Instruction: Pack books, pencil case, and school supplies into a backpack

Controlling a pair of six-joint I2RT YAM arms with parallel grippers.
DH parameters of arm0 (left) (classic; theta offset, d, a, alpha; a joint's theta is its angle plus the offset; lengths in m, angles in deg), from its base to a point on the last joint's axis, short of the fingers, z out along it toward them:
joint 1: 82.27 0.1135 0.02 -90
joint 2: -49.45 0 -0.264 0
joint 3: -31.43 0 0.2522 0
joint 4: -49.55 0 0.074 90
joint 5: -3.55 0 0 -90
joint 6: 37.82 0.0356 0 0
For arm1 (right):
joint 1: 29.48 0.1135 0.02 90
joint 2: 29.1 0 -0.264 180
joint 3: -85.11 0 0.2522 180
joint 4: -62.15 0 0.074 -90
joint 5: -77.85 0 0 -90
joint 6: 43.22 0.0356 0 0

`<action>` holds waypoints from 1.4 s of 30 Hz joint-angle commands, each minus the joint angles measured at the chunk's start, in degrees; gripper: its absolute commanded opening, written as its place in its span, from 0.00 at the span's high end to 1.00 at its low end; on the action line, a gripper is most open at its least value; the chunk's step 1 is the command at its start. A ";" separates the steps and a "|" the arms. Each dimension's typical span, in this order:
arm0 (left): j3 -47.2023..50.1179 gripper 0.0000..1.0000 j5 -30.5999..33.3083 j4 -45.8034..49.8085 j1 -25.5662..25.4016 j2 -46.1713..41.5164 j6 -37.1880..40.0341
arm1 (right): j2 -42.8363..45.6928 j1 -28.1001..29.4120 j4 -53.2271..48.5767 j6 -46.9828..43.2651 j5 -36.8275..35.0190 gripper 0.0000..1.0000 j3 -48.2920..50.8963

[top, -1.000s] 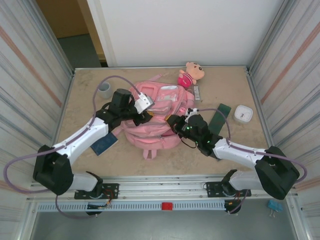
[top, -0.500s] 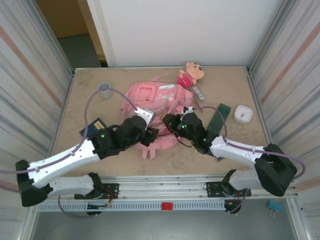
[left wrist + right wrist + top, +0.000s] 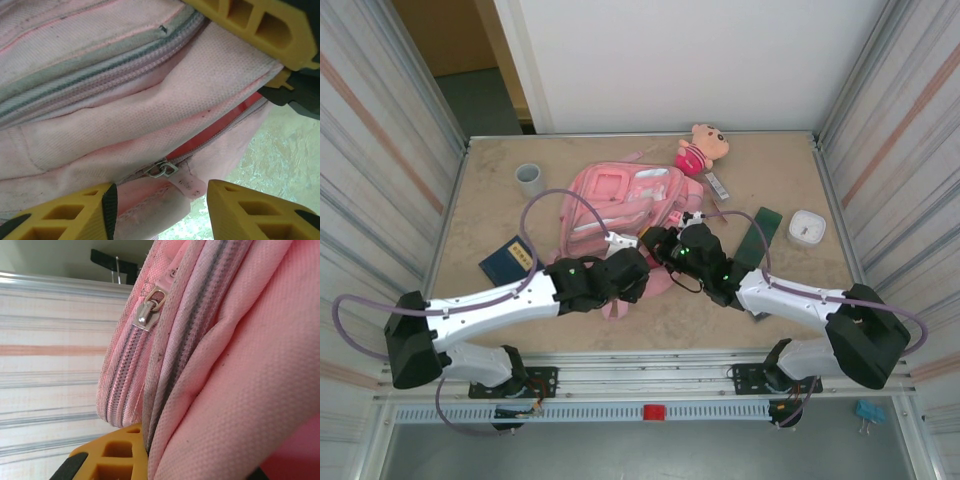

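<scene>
Navy-blue book (image 3: 507, 260) lies flat on the tabletop (image 3: 480, 205), well to the left of the backpack (image 3: 620, 200) and apart from it. A grey cup (image 3: 528, 178) stands upright off the backpack's far left corner, near it but not touching.

The pink backpack lies flat in the middle, its paler front pockets facing up. At its near edge the left gripper (image 3: 640, 265) reaches in from the left. In the left wrist view its yellow fingers (image 3: 60, 212) stand apart with nothing clamped, and a small metal zip pull (image 3: 162, 169) with a pink tab sits in the gap between them, at the edge of the bag's fabric.

Just right of it, the right gripper (image 3: 658, 244) meets the backpack's near right side. Its jaws are together, pinching a fold of the pink fabric. The right wrist view shows that fabric running up from a yellow finger (image 3: 112, 455), with a zip and its silver pull (image 3: 145, 315) alongside.

A pink plush doll (image 3: 700, 148) lies beyond the backpack's far right corner. A slim grey stick-like piece (image 3: 717, 185) lies just right of the backpack. Farther right is a dark flat rectangular piece (image 3: 757, 235), then a white rounded-square box (image 3: 805, 228).
</scene>
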 commanded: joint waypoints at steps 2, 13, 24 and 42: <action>-2.10 0.48 0.71 -0.40 0.58 1.95 -2.31 | 0.08 0.90 5.16 -1.60 2.06 0.99 -4.10; -5.12 0.60 -0.27 2.77 3.38 6.68 -6.95 | 0.51 1.01 4.95 -1.51 2.83 0.98 -5.11; -2.48 0.95 0.09 3.18 3.64 3.11 -8.49 | 1.04 -0.31 3.42 -2.14 3.78 0.98 -5.11; 10.21 1.00 -2.93 -1.71 9.62 -16.77 4.49 | 4.07 -13.76 -2.22 -4.40 20.91 0.70 -3.72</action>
